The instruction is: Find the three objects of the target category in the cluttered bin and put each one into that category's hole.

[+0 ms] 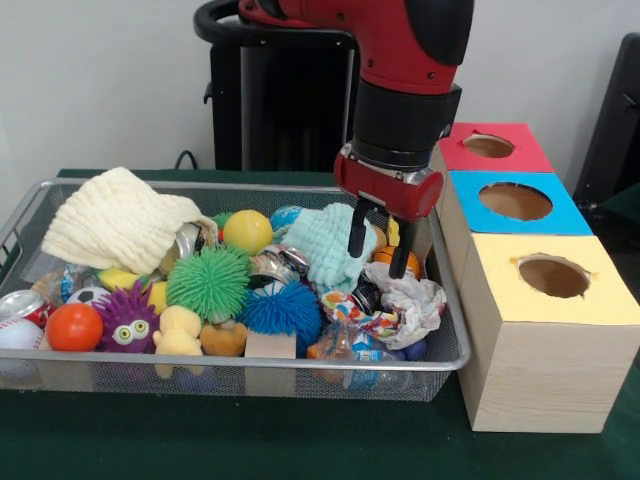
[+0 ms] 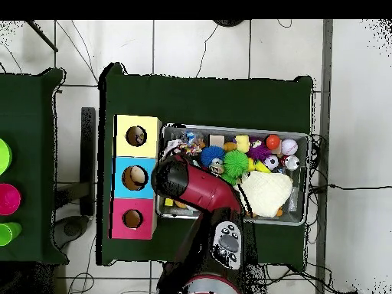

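Observation:
The wire-mesh tray (image 1: 200,364) is full of toys and cloths; it also shows in the overhead view (image 2: 305,200). A crumpled whitish wrapper (image 1: 412,298) lies at its right end, with a dotted shiny wrapper (image 1: 362,322) beside it. A clear plastic bottle (image 1: 348,350) lies at the front right corner. In the overhead view the whitish wrapper (image 2: 174,144) lies at the tray's end next to the boxes. My gripper (image 1: 380,246) hangs open and empty above the right part of the tray, just behind the wrappers. In the overhead view the arm hides it.
Three wooden boxes with round holes stand right of the tray: yellow-topped (image 1: 553,275), blue-topped (image 1: 515,200), red-topped (image 1: 493,147). In the tray lie a cream cloth (image 1: 115,220), a teal cloth (image 1: 325,245), green (image 1: 208,283), blue (image 1: 282,308) and purple (image 1: 128,318) spiky balls, and drink cans.

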